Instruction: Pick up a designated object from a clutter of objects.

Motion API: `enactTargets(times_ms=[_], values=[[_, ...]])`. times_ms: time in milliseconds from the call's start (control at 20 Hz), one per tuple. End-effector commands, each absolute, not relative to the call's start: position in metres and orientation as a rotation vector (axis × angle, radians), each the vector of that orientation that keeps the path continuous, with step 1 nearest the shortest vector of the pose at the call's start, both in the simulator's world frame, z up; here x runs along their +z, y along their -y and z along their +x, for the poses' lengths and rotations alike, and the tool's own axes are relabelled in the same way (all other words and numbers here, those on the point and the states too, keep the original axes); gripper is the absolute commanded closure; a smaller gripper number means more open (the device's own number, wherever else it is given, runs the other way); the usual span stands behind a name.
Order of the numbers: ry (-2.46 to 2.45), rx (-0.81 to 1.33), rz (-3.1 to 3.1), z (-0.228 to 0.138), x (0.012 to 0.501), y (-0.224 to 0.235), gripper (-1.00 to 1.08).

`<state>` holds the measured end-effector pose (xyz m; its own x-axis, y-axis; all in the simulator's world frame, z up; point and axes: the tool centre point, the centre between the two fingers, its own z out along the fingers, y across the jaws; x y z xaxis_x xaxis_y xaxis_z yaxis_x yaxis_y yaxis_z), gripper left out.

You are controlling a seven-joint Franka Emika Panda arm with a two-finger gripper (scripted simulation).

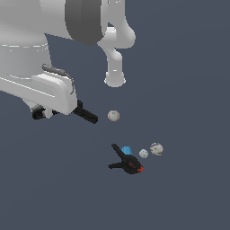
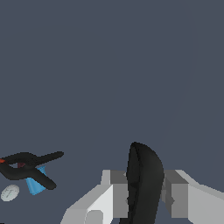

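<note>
My gripper (image 1: 51, 112) is shut on the slim black clamp (image 1: 87, 116), whose thin black handles stick out on both sides of the fingers. In the wrist view the grey fingers (image 2: 117, 192) press a black handle of the slim clamp (image 2: 144, 175) between them, with my gripper (image 2: 145, 192) closed around it. Its red tip is hidden. The chunkier black clamp (image 1: 126, 162) with a red-orange jaw lies on the floor to the exterior view's right of the gripper; it also shows in the wrist view (image 2: 28, 165).
A small blue piece (image 1: 126, 150) lies against the chunkier clamp, also in the wrist view (image 2: 35, 183). Two whitish balls (image 1: 143, 153) (image 1: 156, 148) lie beside it, one in the wrist view (image 2: 9, 192). A third ball (image 1: 113, 116) lies near the held clamp's handle end. The arm's white links (image 1: 114, 58) stand behind.
</note>
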<state>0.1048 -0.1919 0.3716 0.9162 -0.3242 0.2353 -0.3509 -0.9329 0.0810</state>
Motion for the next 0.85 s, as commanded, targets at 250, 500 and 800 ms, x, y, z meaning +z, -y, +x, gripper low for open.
enactTargets(times_ms=[250,500,800], values=[[0.523,0.336,2.955,0.099,0.395,0.189,1.08],[0.523,0.336,2.955,0.092,0.422,0.184,1.08],[0.523,0.336,2.955,0.09,0.433,0.183,1.08]])
